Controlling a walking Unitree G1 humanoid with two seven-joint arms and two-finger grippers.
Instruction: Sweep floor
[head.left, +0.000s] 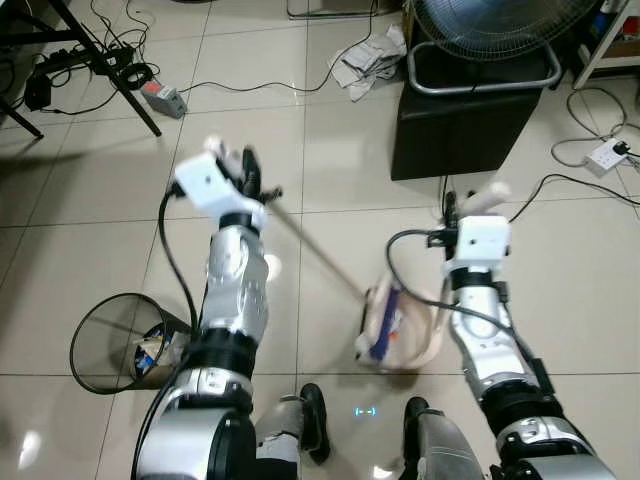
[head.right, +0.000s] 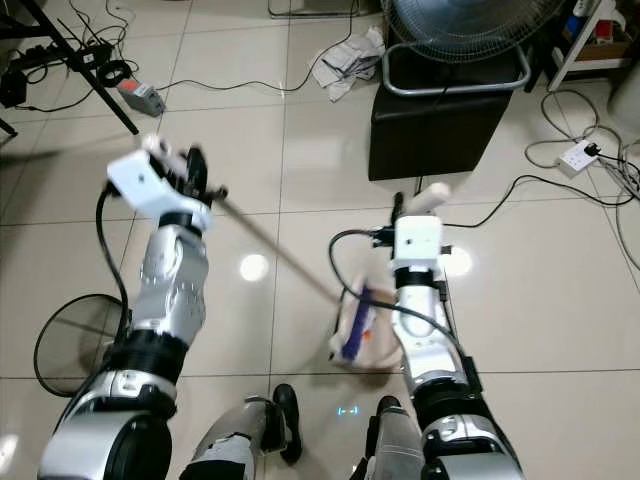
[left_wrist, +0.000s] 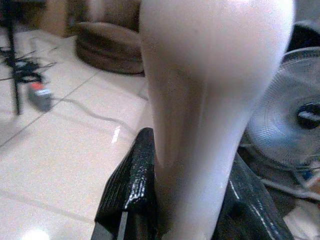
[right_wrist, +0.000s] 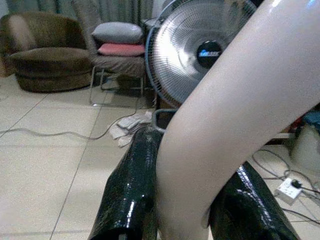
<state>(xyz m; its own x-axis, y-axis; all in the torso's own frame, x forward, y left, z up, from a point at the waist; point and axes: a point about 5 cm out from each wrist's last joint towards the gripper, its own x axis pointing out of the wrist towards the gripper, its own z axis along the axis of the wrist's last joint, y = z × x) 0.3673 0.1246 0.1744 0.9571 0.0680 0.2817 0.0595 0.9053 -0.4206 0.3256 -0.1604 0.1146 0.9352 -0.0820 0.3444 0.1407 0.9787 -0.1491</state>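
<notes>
cream broom handle (head.left: 315, 246) is clamped by the left gripper (head.left: 250, 180) at ten o'clock, dustpan handle (head.left: 484, 197) by the right gripper (head.left: 450, 212) at two, dustpan (head.left: 400, 328) between.

This is a room in a home, like a living room. The floor (head.left: 330, 130) has big shiny pale tiles. A brown armchair (right_wrist: 42, 52) and a chair with cushions (right_wrist: 117, 42) stand far beyond the fingers, by curtains. A big round fan (right_wrist: 197, 50) sits on a dark box (head.left: 460, 130). Wires and a power strip (head.left: 605, 153) lie on the floor, and a wire bin (head.left: 120, 345) holds trash.
</notes>
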